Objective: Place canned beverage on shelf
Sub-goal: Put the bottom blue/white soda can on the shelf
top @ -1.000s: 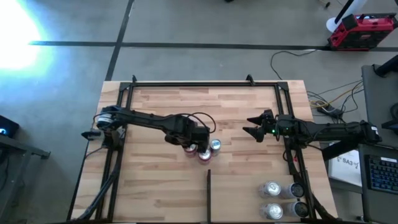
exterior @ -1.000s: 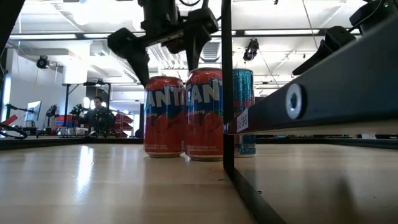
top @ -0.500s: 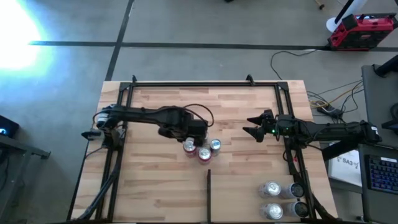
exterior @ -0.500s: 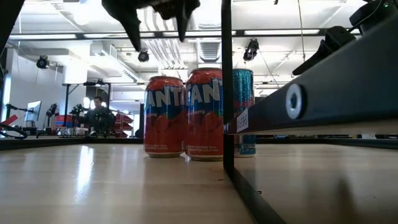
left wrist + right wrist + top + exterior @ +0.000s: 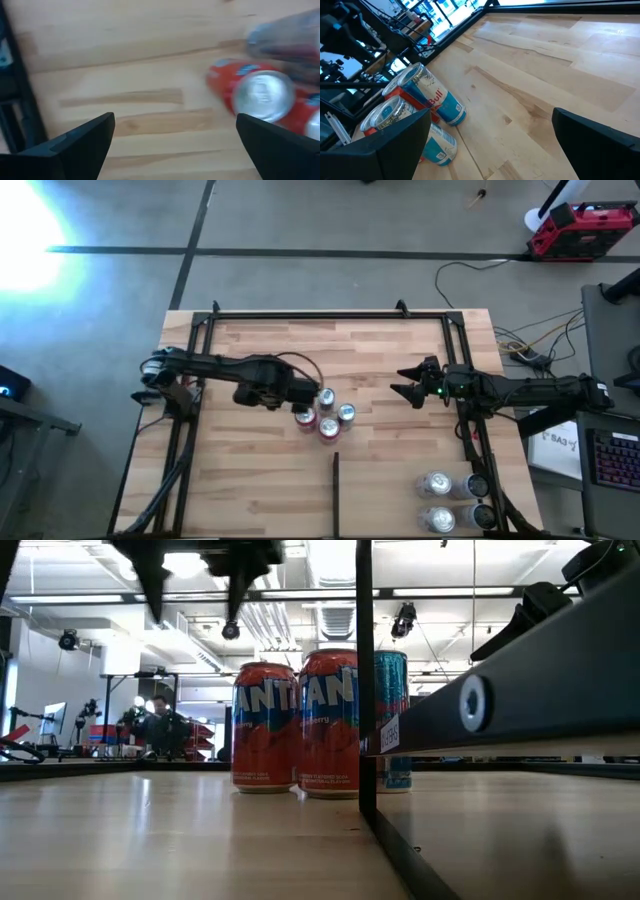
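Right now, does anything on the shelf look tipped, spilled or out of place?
Nothing stands out. The four cans stand upright, clustered mid-shelf. More cans sit by its right edge. Both grippers are open and hold nothing.

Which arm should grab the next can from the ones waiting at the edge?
Right, probably. The right gripper hangs open on the waiting cans' side of the shelf; the left gripper, also open, is beside the standing cans mid-shelf, farther away.

From overhead you look straight down on the whole shelf; your low camera sits at board level facing the room; each wrist camera peers closely past its own fingers; all but the right wrist view share the cluster of cans
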Available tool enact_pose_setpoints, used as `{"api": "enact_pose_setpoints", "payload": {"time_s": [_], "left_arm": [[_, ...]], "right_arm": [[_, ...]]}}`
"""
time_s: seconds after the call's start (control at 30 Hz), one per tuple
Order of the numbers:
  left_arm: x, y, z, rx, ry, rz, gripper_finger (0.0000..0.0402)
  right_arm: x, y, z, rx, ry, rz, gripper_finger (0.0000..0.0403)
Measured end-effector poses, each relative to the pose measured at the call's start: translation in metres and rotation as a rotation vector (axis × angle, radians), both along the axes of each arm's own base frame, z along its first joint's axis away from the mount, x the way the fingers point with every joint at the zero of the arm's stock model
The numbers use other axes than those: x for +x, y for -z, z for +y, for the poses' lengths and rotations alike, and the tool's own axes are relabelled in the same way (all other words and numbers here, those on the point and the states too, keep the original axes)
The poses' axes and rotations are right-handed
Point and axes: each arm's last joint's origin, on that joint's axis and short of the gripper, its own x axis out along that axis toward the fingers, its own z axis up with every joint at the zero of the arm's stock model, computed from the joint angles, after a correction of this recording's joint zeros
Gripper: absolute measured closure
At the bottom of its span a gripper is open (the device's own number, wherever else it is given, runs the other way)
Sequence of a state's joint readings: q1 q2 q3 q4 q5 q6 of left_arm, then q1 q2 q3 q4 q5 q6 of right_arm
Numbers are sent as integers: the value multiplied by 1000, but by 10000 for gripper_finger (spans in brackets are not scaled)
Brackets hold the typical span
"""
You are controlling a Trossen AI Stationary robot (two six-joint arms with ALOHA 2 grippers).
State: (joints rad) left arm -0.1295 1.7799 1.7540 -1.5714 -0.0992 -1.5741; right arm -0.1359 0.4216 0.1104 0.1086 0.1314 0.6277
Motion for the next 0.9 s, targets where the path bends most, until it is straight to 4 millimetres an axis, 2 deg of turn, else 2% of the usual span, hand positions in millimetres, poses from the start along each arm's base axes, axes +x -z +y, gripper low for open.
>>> {"api": "enact_pose_setpoints", "payload": {"time_s": [0.27, 0.5, 0.67, 0.9], "left_arm": [[-70, -3, -3, 4, -118, -41, 1], [-120, 24, -9, -15, -160, -227, 1], [-138, 43, -8, -69, -177, -356, 1], [-158, 64, -5, -115, -123, -298, 1]], "right_arm": [[0, 0, 0, 0, 0, -1, 3], [0, 0, 0, 0, 0, 0, 3], [0, 0, 0, 0, 0, 0, 3], [0, 0, 0, 0, 0, -1, 3]]}}
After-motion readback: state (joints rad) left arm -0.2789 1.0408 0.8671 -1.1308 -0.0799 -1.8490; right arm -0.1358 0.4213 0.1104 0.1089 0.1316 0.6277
